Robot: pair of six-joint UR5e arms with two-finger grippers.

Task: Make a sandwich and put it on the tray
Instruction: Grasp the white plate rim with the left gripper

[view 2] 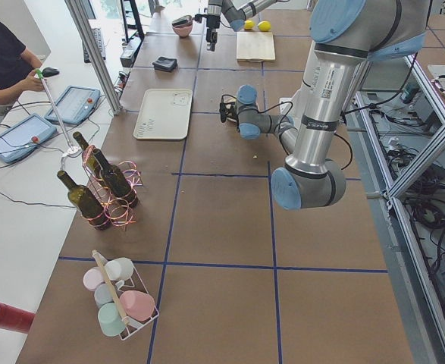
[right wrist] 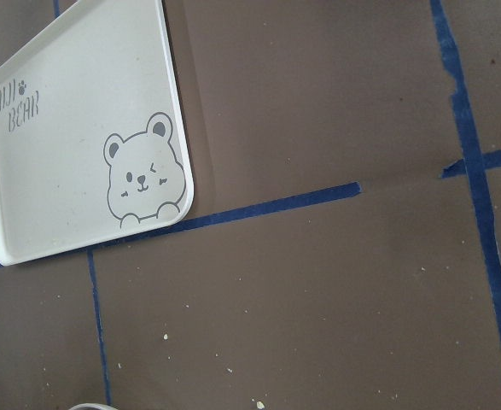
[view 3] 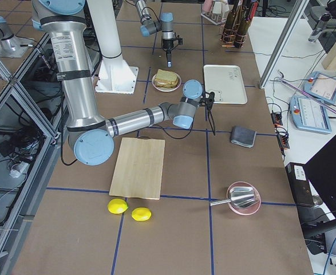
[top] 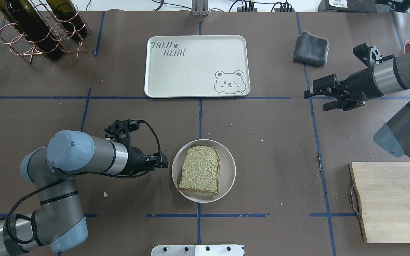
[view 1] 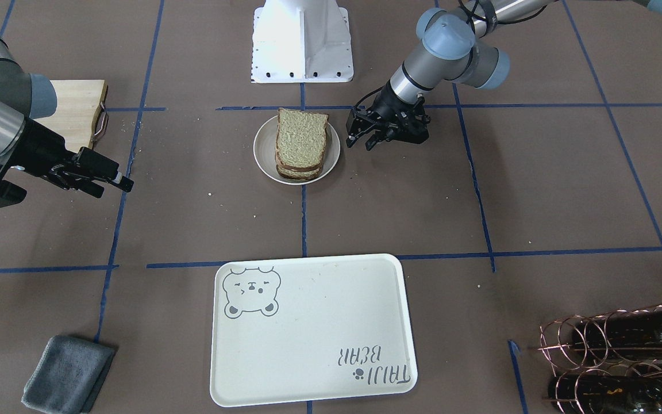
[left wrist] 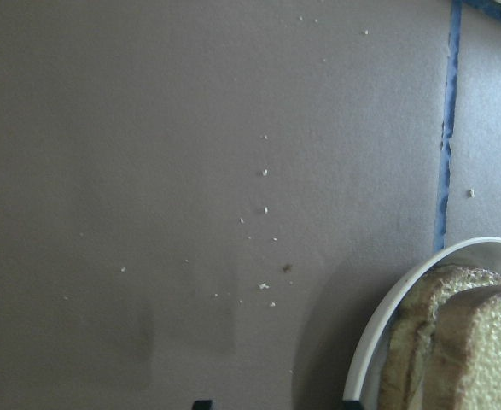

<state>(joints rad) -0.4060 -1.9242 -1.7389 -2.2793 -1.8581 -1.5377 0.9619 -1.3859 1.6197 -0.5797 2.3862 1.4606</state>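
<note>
The sandwich (view 1: 302, 141), tan bread slices with dark crust stacked flat, lies on a small round off-white plate (view 1: 265, 158) at the table's middle. No egg shows between the slices. My left gripper (view 1: 360, 142) is open and empty, low over the table just beside the plate, apart from it. In the overhead view it (top: 163, 163) sits left of the sandwich (top: 199, 169). The left wrist view shows the plate's rim (left wrist: 387, 316) and the bread's edge (left wrist: 455, 342). The cream bear tray (top: 196, 65) lies bare on the far side. My right gripper (top: 315, 100) is open and empty, hovering right of the tray.
A wooden cutting board (top: 393, 201) lies at the near right under my right arm. A folded grey cloth (top: 311, 48) lies right of the tray. A copper rack with wine bottles (top: 41, 32) stands at the far left. Crumbs dot the brown table.
</note>
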